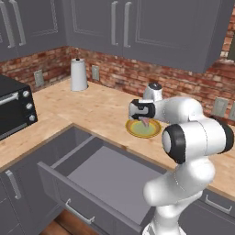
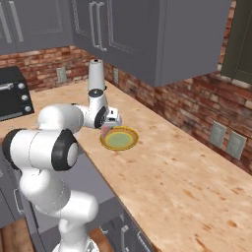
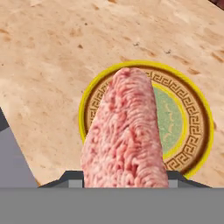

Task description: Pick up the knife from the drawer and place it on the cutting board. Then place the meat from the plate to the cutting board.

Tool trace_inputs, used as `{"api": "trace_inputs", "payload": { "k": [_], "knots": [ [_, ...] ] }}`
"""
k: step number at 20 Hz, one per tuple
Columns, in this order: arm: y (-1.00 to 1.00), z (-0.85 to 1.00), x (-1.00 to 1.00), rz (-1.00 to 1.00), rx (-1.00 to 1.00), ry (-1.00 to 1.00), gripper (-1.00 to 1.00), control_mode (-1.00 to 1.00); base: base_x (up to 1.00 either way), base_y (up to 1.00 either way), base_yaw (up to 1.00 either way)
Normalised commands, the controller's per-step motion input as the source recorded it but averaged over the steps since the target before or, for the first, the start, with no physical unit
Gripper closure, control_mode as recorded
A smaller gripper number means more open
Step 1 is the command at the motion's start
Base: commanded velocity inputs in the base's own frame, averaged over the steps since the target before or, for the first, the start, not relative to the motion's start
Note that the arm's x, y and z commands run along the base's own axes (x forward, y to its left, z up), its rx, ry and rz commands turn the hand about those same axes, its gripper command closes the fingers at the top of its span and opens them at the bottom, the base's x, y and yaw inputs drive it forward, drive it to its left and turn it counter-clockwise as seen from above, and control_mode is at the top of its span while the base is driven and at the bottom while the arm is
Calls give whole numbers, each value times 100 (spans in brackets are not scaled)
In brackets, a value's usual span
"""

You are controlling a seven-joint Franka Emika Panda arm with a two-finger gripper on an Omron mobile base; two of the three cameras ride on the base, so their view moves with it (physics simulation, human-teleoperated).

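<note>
Right now your claw (image 1: 146,122) hangs over the plate (image 1: 154,131) on the wooden worktop (image 1: 92,108), and its fingers are pinched on the meat (image 3: 124,135). From the hand camera you see the pink slab rising from between the finger tips, covering the near part of the plate's (image 3: 192,131) yellow rim and patterned brown band. From the right base camera the meat (image 2: 107,132) shows as a pink scrap just under the claw (image 2: 109,129), at the far-left edge of the plate (image 2: 125,143). Below the worktop edge the drawer (image 1: 98,176) stands pulled out, its grey floor showing. A white cylinder (image 1: 78,74) stands far back by the brick wall, and a black oven (image 1: 13,110) sits at your left.
</note>
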Motion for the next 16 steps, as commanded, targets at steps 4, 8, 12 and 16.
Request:
{"api": "trace_inputs", "payload": {
  "k": [4, 8, 12, 16],
  "knots": [
    [0, 15, -66, 0, 0, 0, 100, -100, 0, 0, 0],
    [0, 9, -69, 0, 0, 0, 100, -100, 0, 0, 0],
    [0, 44, -61, 0, 0, -9, 100, -100, 0, 0, 0],
    [0, 45, -73, 0, 0, -5, 100, -100, 0, 0, 0]
  ]
}}
